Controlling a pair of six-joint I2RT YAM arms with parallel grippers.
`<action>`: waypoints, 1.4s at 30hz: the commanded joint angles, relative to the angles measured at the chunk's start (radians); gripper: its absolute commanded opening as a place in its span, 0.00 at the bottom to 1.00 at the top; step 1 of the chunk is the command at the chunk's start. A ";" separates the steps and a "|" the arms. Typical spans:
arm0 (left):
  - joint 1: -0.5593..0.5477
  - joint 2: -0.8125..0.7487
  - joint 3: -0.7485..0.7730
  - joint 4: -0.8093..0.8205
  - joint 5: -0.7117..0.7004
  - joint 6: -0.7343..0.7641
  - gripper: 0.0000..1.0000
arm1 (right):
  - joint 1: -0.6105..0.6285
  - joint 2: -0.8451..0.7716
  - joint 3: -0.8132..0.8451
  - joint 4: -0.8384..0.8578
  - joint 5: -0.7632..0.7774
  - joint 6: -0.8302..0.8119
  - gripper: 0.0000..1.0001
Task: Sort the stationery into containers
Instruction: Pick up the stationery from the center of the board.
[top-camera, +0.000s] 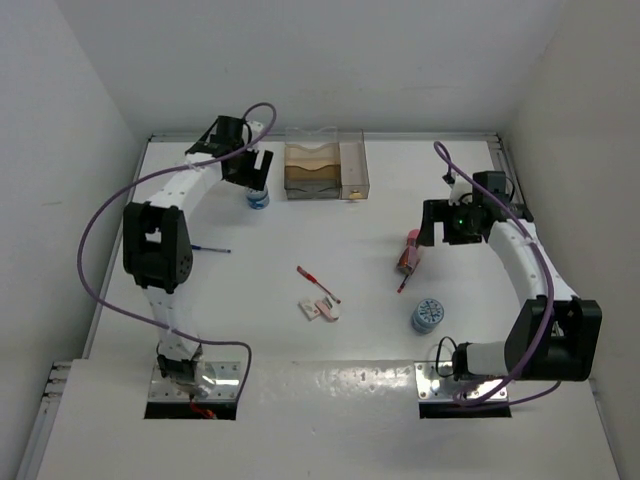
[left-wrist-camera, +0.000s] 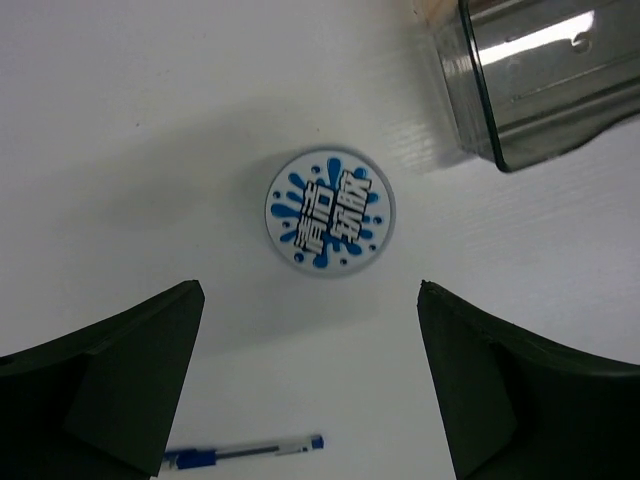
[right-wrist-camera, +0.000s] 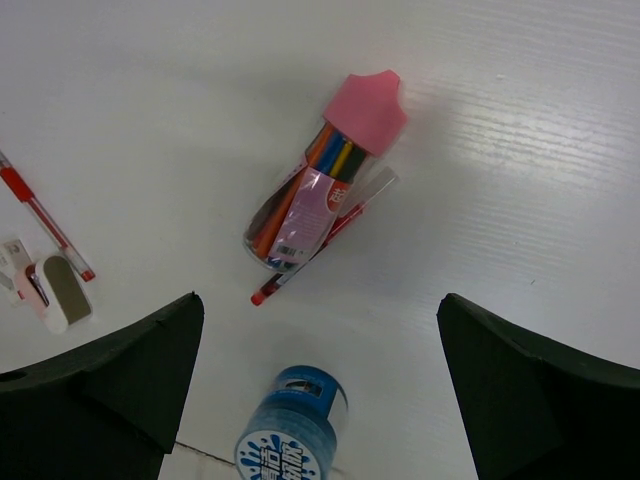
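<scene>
**Organiser** (top-camera: 325, 170): rectangular, with clear hard walls. A tan-brown insert fills the wide section and a narrow section sits on its right. It stands at the far middle of the table (top-camera: 330, 350).

**First tub** (left-wrist-camera: 331, 212): round, its flat white top printed with blue splashes and dark characters. It stands upright just left of the organiser's near corner. The left gripper (left-wrist-camera: 310, 292) is above it, dark wedge-shaped fingers spread wide and holding nothing.

**Second tub** (right-wrist-camera: 290, 430): same print, blue sides, upright near the right arm.

**Pink-capped tube** (right-wrist-camera: 320, 190): a clear cylinder of coloured markers with a chunky pink cap, lying on its side. A thin red pen (right-wrist-camera: 275, 285) lies against it. The right gripper (right-wrist-camera: 320, 300) hangs overhead, fingers wide apart and empty.

**Second red pen** (top-camera: 318, 284): slim, lying at the table's centre. The white-pink erasers (top-camera: 320, 310) are just beside it.

**Blue pen** (top-camera: 212, 248): slim, lying on the left side near the left arm.

**Table**: white, faintly grained.
</scene>
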 joint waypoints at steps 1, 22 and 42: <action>-0.008 0.073 0.109 -0.048 -0.008 -0.039 0.95 | -0.009 0.013 0.023 0.001 0.012 -0.014 0.99; 0.035 -0.100 -0.365 0.528 0.123 -0.028 0.89 | -0.025 0.069 0.056 -0.025 0.015 -0.024 0.99; 0.035 -0.002 -0.311 0.627 0.126 -0.023 0.91 | -0.026 0.094 0.069 -0.033 0.012 -0.027 0.98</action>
